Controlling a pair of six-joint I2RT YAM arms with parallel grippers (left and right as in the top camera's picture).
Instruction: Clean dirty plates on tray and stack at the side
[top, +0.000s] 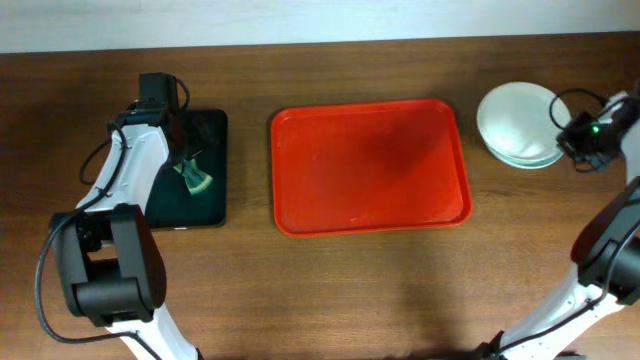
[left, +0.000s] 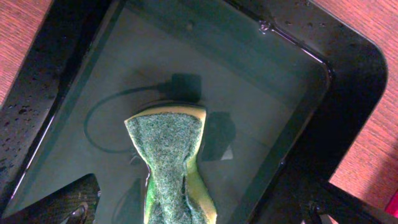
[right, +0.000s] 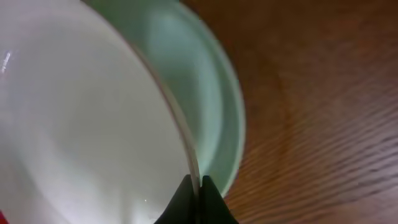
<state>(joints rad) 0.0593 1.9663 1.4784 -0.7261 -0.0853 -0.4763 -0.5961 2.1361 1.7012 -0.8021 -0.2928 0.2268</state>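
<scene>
Right wrist view: my right hand (right: 196, 185) is closed tight on the top rim of the plates (top: 515, 125), stacked on the worktop (top: 400, 290) beside the bare red tray (top: 370, 170). They look stiff, glossy and breakable, so I grip the rim. There is open wood all round. My left hand (top: 186, 165) is open over a sponge (left: 166, 149) in the black tray (left: 348, 93).

Overhead looks straight down; wrist cameras sit close over its black tray (top: 213, 140) and, apparently, plates (top: 515, 120).
</scene>
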